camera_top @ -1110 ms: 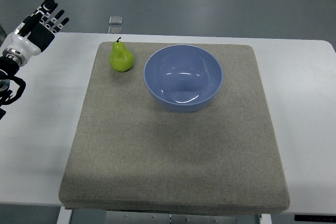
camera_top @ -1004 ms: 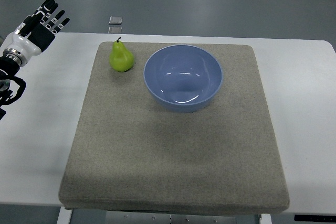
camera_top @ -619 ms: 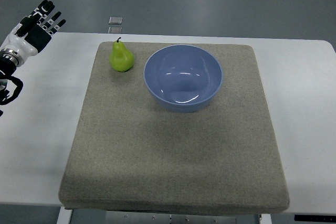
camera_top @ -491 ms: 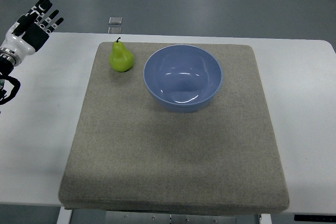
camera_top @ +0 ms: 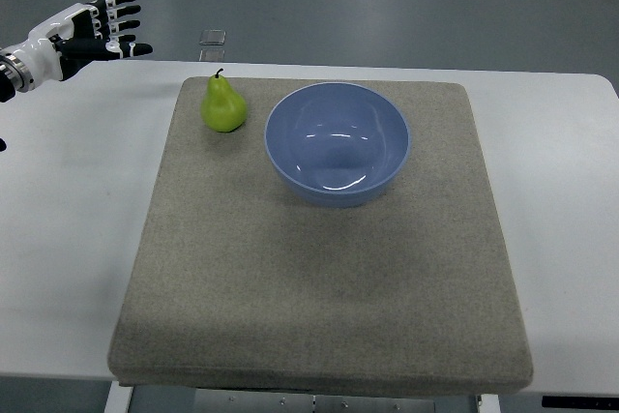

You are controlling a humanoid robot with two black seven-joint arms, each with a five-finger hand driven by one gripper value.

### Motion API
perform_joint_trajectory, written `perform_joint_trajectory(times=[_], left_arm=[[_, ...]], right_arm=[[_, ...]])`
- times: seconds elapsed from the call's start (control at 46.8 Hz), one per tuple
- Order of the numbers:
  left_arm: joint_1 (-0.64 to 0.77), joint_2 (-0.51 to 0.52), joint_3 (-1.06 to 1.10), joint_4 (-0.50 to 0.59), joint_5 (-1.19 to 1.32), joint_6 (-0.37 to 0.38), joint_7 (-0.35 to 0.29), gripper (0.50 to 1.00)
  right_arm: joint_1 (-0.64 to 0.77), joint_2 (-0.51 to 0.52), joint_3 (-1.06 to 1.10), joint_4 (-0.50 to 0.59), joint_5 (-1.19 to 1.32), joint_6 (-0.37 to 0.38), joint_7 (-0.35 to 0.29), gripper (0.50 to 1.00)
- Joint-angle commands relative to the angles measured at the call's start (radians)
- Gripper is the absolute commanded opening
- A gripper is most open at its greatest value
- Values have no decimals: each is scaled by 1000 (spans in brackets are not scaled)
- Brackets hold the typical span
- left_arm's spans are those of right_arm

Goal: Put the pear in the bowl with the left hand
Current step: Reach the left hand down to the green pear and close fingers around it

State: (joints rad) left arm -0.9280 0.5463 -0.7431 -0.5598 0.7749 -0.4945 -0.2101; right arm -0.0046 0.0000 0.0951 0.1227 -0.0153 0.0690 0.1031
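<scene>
Since the earlier frame, the left hand point(camera_top: 97, 31) had been turned so its spread, empty fingers point(camera_top: 124, 23) pointed right, at the frame's upper left. The pear point(camera_top: 222, 105) was seen upright near the grey mat's point(camera_top: 319, 278) upper-left corner, just left of the blue bowl point(camera_top: 338, 142). Bare white desk point(camera_top: 77, 191) lay between hand and pear.
</scene>
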Motion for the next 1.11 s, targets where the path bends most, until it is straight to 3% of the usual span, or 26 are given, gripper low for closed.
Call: perform_joint_trajectory(times=[0.0, 0.299, 0.491, 0.662, 0.897, 1.089], left_arm=[[-38, 35, 59, -46, 150, 2, 0, 996], [-255, 69, 427, -132, 359, 4, 0, 994], [-371, 21, 603, -126, 391, 11, 1, 994], [-381, -61, 651, -68, 397, 25, 3, 994], [-364, -146, 732, -8, 399, 152, 3, 994], [-335, -178, 748, -6, 391, 157, 3, 994]], right_arm=[[0, 0, 0, 0, 0, 0, 0, 926], [0, 0, 0, 0, 0, 0, 0, 926], [0, 0, 0, 0, 0, 0, 0, 926], [0, 0, 0, 0, 0, 0, 0, 926], [0, 0, 0, 0, 0, 0, 0, 926], [0, 0, 0, 0, 0, 0, 1, 926]])
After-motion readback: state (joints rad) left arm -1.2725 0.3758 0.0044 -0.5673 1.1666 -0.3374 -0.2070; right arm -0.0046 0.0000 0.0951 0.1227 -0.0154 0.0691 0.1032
